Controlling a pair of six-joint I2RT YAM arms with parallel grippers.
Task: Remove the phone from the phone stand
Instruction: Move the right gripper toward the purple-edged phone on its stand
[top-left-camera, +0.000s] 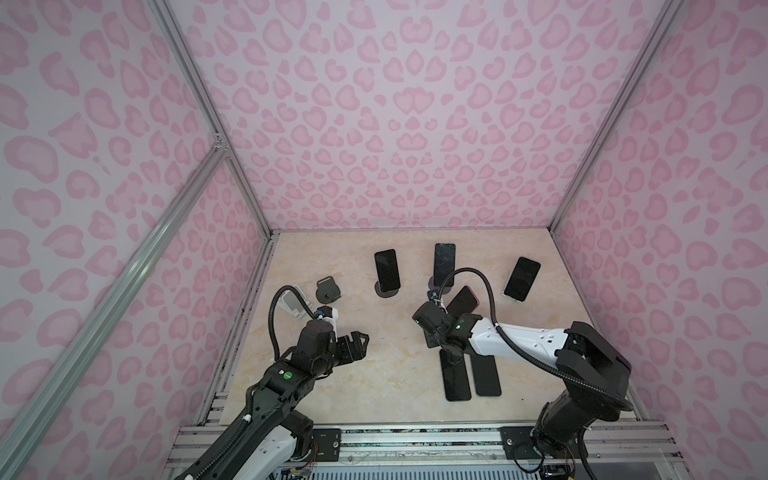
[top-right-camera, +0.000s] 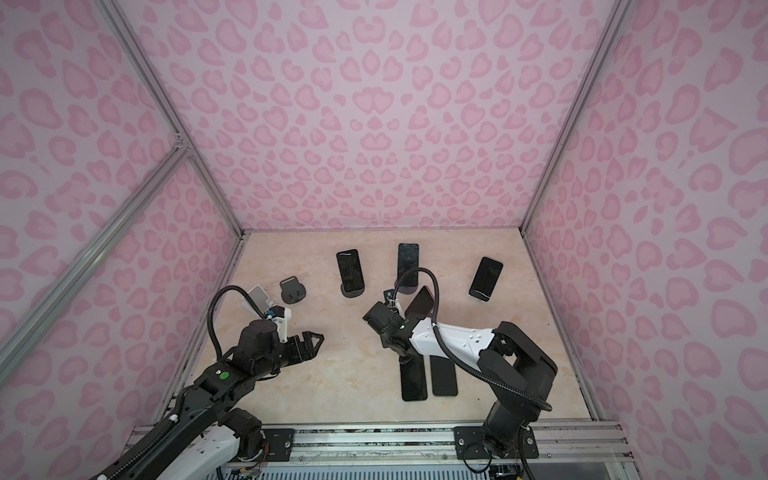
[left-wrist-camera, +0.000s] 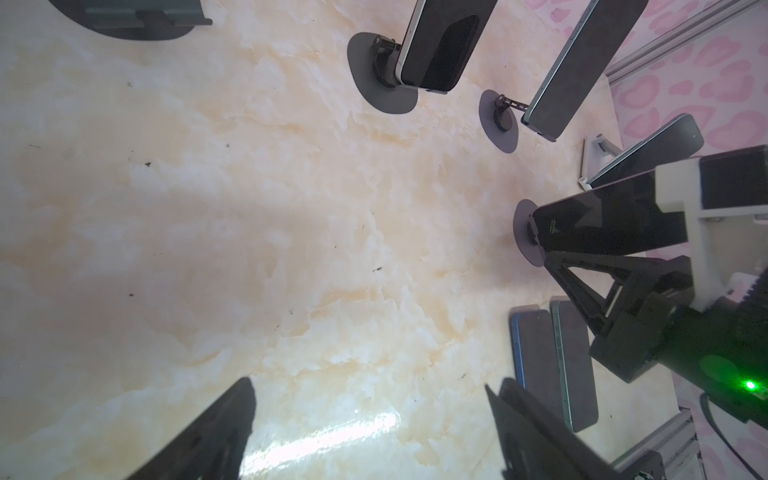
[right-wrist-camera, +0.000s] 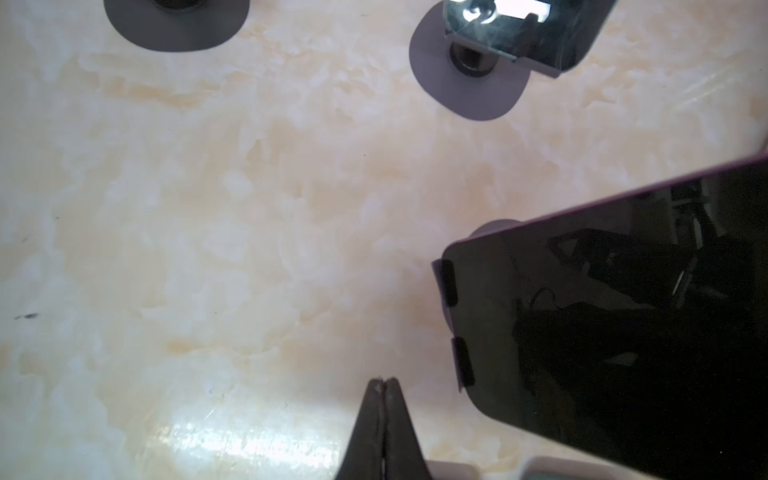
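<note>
My right gripper is pinched closed, empty, just beside the phone on its stand; my left gripper hangs wide, empty

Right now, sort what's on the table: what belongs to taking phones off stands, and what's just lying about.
Job: phone beside the shut right gripper, its stand; three more propped phones.
Lying about: two flat phones, empty black stand, empty white stand, open left gripper.
</note>
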